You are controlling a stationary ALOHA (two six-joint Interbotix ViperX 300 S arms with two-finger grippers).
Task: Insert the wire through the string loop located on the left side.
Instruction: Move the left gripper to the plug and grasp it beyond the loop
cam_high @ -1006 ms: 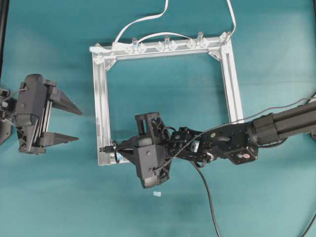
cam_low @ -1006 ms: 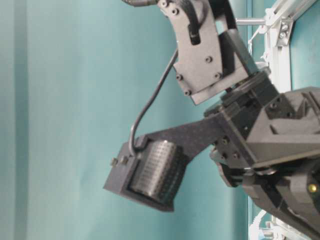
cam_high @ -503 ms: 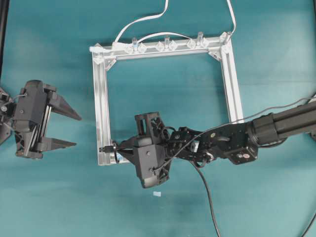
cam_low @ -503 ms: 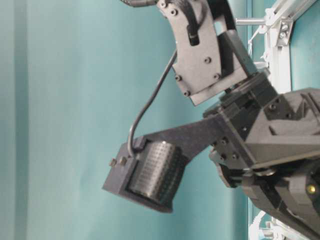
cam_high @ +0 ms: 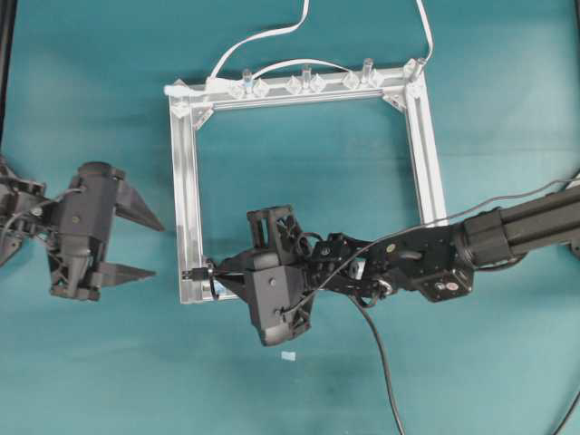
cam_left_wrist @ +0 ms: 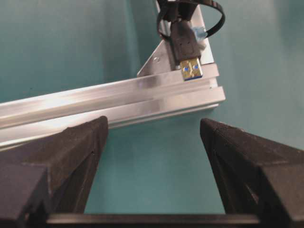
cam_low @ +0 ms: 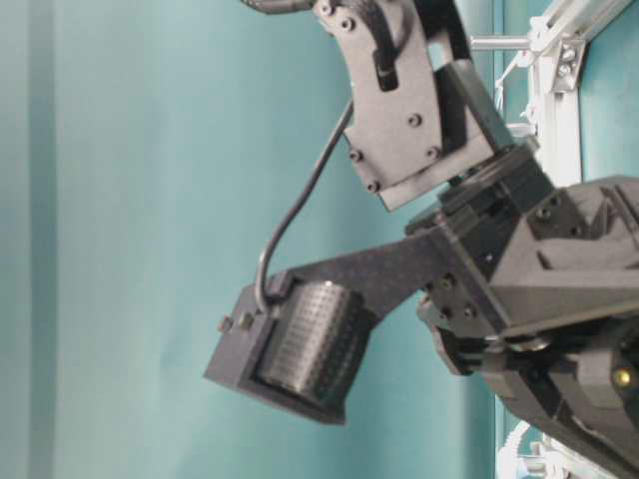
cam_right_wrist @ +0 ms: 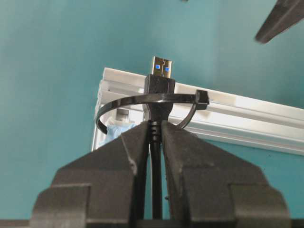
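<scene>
My right gripper (cam_high: 220, 270) is shut on the wire just behind its black plug (cam_right_wrist: 159, 85). The plug has passed through the string loop (cam_right_wrist: 123, 101), a thin dark ring with a pale blue tab (cam_right_wrist: 114, 130) at the lower left corner of the aluminium frame (cam_high: 186, 181). The plug's metal tip (cam_left_wrist: 191, 69) sticks out to the left over the frame's left bar. My left gripper (cam_high: 156, 248) hangs open left of that corner, facing the plug and apart from it, with nothing between its fingers (cam_left_wrist: 76, 142). The wire's cable (cam_high: 381, 362) trails back toward the bottom edge.
A white flat cable (cam_high: 263, 38) runs off the frame's top bar, which carries clear plastic clips (cam_high: 306, 83). A small white scrap (cam_high: 288, 356) lies on the teal table below my right gripper. The right arm (cam_high: 507, 227) stretches across the frame's lower right.
My left gripper has moved right and slightly down toward the frame's lower left corner, staying open. The right gripper and the plug have not moved.
</scene>
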